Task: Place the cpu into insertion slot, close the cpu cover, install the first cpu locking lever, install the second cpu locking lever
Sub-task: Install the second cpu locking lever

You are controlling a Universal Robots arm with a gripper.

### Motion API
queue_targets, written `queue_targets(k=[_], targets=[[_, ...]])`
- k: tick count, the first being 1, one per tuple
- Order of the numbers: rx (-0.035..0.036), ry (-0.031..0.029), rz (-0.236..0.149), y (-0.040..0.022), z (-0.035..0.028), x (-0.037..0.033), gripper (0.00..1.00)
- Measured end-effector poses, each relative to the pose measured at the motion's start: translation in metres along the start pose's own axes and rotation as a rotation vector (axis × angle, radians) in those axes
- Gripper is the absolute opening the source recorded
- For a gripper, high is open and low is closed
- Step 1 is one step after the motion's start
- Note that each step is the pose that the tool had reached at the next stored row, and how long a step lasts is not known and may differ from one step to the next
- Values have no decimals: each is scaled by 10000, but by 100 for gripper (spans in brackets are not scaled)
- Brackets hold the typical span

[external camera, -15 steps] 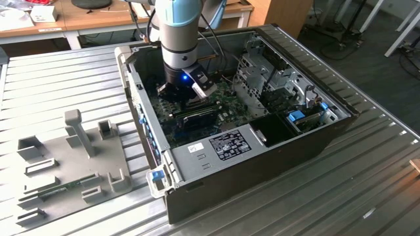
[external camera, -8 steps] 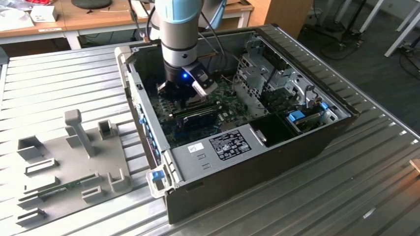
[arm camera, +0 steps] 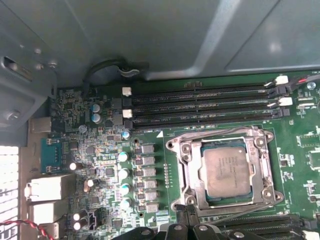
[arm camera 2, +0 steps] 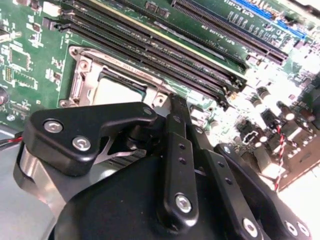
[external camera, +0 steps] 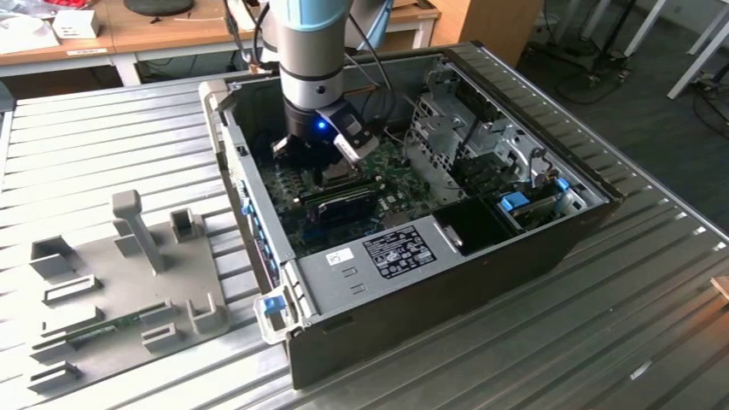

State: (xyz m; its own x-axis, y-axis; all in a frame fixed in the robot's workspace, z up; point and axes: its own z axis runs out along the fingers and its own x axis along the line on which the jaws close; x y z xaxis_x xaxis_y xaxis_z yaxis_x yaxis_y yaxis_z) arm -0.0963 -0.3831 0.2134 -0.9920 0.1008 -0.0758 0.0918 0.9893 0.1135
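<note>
**Hovering over the socket, CPU seated**

Arm's down inside the open PC case (external camera: 479, 256), gripper (external camera: 324, 158) low over the green circuit board (arm camera: 100, 150) toward the exterior view's left-centre. The cpu (arm camera: 226, 172) lies flat in the insertion slot (arm camera: 186, 170), pale face up. The cpu cover (arm camera: 225, 134) looks folded down around it, chip showing thru the square window. Memory slots (arm camera: 200, 107) run just beside the socket. In the second wrist view, black gripper fingers (arm camera 2: 177, 150) sit close together near the socket's edge, nothing seen btwn them; fully closed. Grey fixture plate (external camera: 114, 290) rests on the ribbed table (external camera: 102, 145), well apart.
</note>
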Motion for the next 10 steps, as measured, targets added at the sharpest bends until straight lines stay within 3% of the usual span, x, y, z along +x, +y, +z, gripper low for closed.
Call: queue_targets(k=[10], targets=[[-1,0,0,15,-128,-10,10]])
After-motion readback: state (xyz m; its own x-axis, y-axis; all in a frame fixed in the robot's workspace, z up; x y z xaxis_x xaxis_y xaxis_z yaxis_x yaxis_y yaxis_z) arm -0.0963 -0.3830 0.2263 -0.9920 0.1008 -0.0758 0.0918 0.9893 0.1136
